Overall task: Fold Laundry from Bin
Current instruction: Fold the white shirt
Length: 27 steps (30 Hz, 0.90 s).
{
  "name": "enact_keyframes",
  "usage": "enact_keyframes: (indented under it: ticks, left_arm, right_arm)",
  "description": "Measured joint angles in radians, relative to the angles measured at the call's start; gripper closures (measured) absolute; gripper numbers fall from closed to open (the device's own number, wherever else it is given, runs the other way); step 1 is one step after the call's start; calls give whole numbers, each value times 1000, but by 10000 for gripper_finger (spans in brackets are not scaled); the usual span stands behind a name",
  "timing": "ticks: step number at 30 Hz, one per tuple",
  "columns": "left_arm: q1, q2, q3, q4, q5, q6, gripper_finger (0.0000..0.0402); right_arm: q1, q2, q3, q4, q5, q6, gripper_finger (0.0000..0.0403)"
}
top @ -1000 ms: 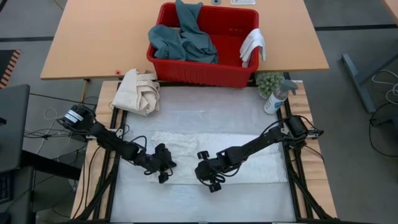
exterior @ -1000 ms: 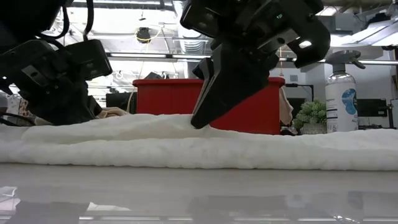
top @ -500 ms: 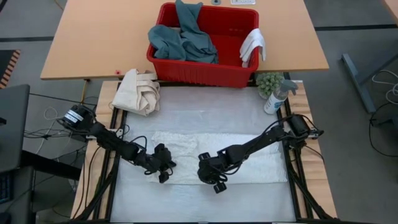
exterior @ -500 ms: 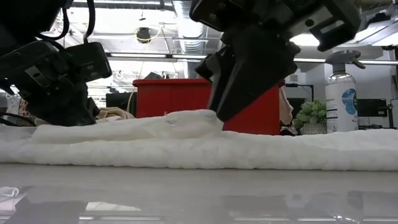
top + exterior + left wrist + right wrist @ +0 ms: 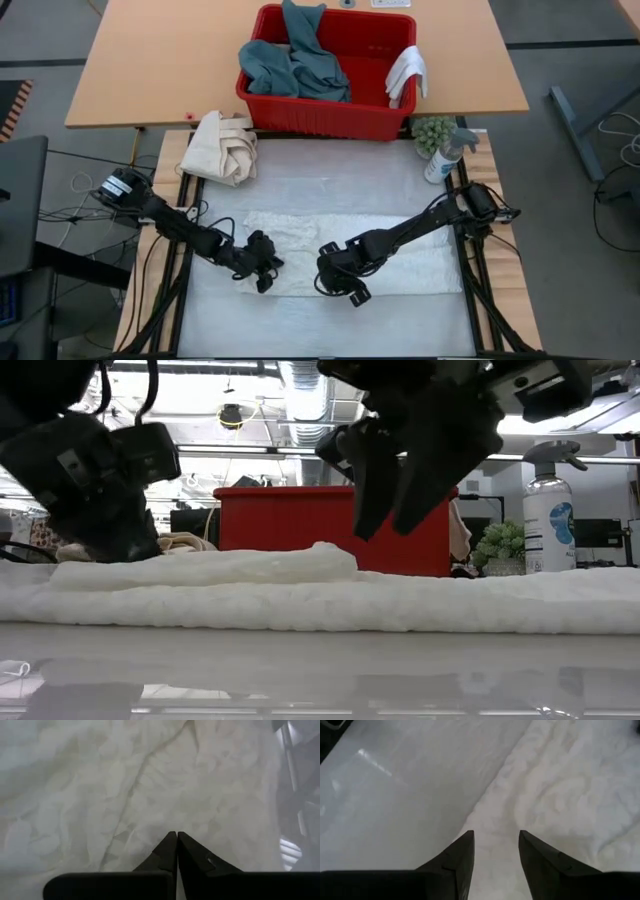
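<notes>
right fingers (image 5: 495,852) parted, empty, above towel (image 5: 400,262) near edge | left fingers (image 5: 176,851) closed, tips on towel's left end | 1 towel flat on worktop (image 5: 320,185), long axis left-right, left part folded over | 1 bin (image 5: 375,112) beyond: 1 teal garment (image 5: 295,65), 1 white cloth (image 5: 406,72)

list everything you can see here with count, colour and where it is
white textured towel: 1, white, spread on the table in front of both arms
red plastic bin: 1, red, far side of the table
teal-green garment: 1, teal, in the bin
small white cloth: 1, white, over the bin's right rim
cream canvas bundle: 1, cream, left of the bin
spray bottle: 1, clear, right of the bin
small green plant: 1, green, beside the bottle
left gripper: shut, on the towel's left end
right gripper: open, over the towel's near edge
</notes>
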Motion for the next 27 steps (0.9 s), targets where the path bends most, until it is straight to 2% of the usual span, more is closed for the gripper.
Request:
enact_keyframes:
  ticks: [4,10,17,27]
  left_arm:
    - [0,-60,0,-10,-20,23,401]
    - [0,-160,0,-135,-78,18,402]
    - [-34,-259,0,-127,10,8,401]
    - [-99,-272,0,-159,-48,-35,401]
  right_arm:
    - [-17,0,0,-15,5,-31,226]
    - [-40,-4,0,-7,51,-105,231]
    - [-72,-7,0,1,94,-142,231]
    - [-79,3,0,58,114,-185,231]
